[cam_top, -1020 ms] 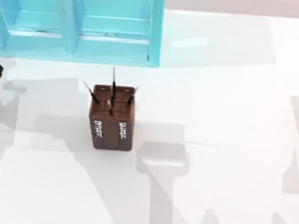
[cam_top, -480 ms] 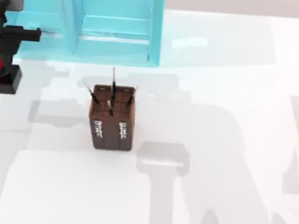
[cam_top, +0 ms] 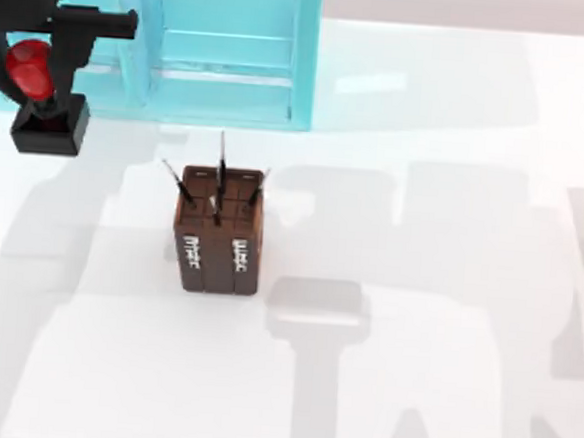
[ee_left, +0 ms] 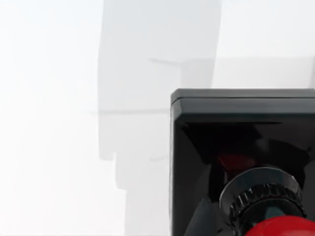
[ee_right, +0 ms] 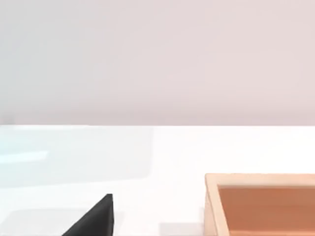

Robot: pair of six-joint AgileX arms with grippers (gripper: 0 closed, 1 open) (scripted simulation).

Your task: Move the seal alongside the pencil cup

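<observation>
With our left gripper (cam_top: 30,65) pinching the glossy red knob of the black-based seal (cam_top: 42,101) hanging beneath the jaws, we should carry it level and lower it just beside the brown gridded pencil cup (cam_top: 219,236), clear of its pencils.

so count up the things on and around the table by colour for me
Red and black: 1, the seal, held in the left tool
Brown: 1, the pencil cup
Turquoise: 1, the cabinet
Tan: 1, an open box
Total: 4
</observation>
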